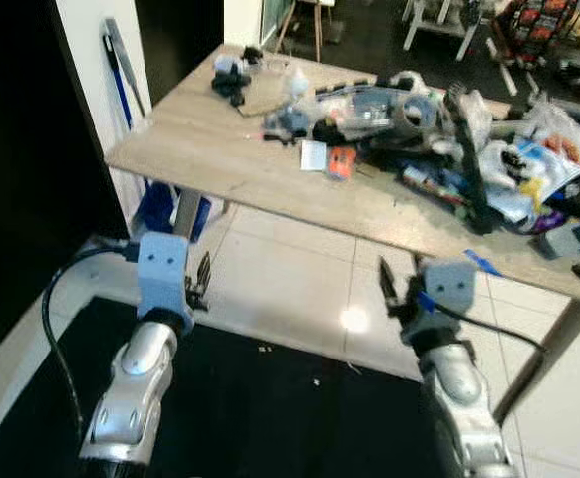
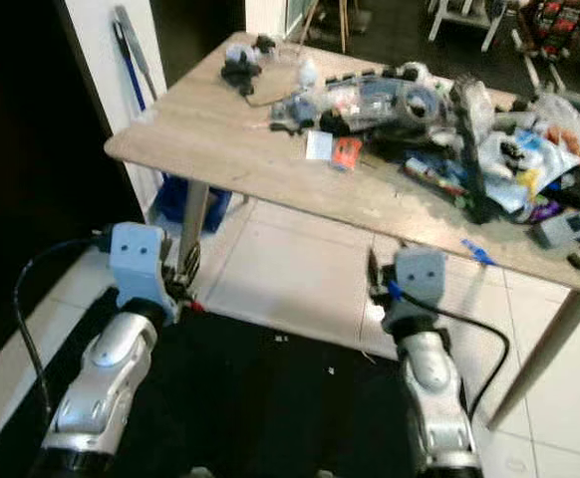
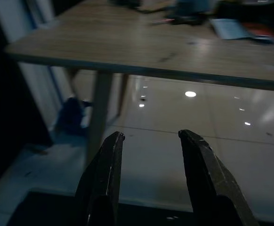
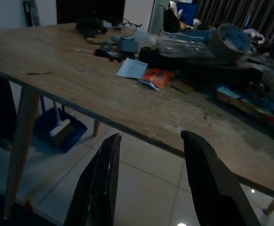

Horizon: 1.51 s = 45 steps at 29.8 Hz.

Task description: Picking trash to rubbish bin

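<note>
Fingers spread and empty on both sides: the right gripper [image 4: 149, 181] points at the near edge of the wooden table [image 1: 230, 159], and the left gripper [image 3: 151, 183] hangs low by the table's left leg [image 3: 97, 122]. Trash sits mid-table: a white paper slip [image 4: 132, 68] touching an orange wrapper [image 4: 157, 77], with a heap of clutter [image 1: 479, 149] at far right. No bin that I can make out. Best play, I'd say: lift the right arm above the tabletop, then come down on the wrapper.
</note>
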### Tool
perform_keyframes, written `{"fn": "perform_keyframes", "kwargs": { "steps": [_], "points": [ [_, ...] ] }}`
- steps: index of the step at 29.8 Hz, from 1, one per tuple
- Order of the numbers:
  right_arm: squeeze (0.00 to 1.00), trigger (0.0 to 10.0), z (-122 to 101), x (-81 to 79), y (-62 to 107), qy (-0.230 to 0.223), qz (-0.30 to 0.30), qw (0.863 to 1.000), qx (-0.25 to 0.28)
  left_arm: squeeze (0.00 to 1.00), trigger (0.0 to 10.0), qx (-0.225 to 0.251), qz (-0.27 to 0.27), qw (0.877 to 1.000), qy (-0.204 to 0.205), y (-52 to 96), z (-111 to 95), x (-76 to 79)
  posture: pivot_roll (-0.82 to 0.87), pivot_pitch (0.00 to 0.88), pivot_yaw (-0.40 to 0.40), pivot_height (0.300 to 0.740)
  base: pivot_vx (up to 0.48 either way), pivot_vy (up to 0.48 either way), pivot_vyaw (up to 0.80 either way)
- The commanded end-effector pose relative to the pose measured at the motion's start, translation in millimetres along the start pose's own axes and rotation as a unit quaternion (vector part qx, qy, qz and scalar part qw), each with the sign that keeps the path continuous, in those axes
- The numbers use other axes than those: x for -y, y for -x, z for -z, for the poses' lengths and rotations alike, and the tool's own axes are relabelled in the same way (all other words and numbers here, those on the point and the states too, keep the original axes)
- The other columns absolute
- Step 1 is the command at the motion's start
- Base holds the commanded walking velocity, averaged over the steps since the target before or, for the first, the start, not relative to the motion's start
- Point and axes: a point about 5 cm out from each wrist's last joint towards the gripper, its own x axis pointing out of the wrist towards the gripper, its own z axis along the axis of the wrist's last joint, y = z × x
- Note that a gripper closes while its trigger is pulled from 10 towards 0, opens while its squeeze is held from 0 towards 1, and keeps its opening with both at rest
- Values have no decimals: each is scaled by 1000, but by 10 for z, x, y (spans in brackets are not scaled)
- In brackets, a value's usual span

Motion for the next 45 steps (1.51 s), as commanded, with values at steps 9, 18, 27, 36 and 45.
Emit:
{"fn": "perform_keyframes", "kwargs": {
  "steps": [9, 18, 27, 36, 45],
  "points": [
    [0, 10000, -1, 58, 12, -7, 16, 1000, 3, 0, 10000, -3, -1, 1000, -2, 15, 19, 10, -41, 152, -59, 740, 303, 0, 0],
    [0, 10000, -1, 51, 12, -7, 14, 1000, 3, 0, 10000, -3, -1, 1000, -2, 15, 15, 8, -42, 151, -58, 740, 305, 0, 0],
    [0, 10000, 3, 57, 12, -11, 17, 1000, 3, 0, 10000, -2, -1, 1000, -2, 12, 14, 6, -43, 153, -58, 740, 305, 0, 0],
    [0, 10000, 0, 57, 14, -12, 17, 1000, 4, 0, 10000, -1, -1, 1000, -3, 9, 12, 4, -43, 153, -56, 740, 305, 0, 0],
    [0, 10000, -5, 53, 13, -13, 18, 1000, 6, 0, 10000, -2, 0, 1000, -3, 8, 12, 1, -41, 154, -55, 740, 307, 0, 0]
  ]
}}
